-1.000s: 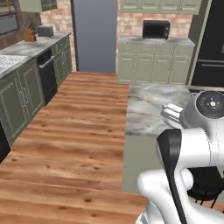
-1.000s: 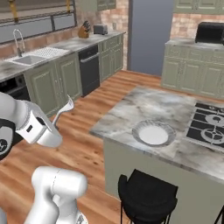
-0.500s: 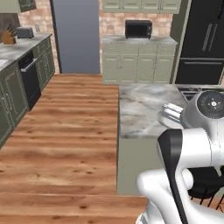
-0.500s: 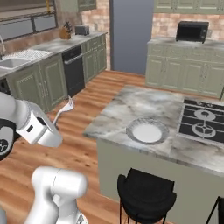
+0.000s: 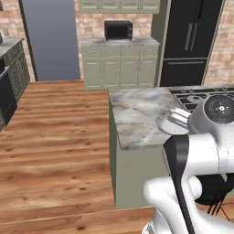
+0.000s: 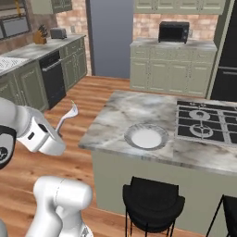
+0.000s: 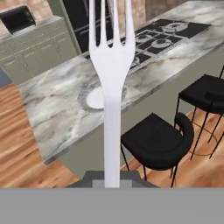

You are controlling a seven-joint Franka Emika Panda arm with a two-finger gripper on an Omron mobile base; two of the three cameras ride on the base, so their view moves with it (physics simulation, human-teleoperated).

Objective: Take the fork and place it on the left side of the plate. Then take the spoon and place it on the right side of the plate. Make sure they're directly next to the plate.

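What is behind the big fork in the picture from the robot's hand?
Behind the fork lies the plate on the marble island counter, with the stove burners farther back. The fork's handle covers the plate's right side, so that part cannot be seen.

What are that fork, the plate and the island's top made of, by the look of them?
The fork: probably metal, pale silver all over with a soft sheen. The plate: likely glazed ceramic, with a grey rim and smooth white centre. The island top: looks like polished marble, grey with cloudy veining, though it may be an imitation.
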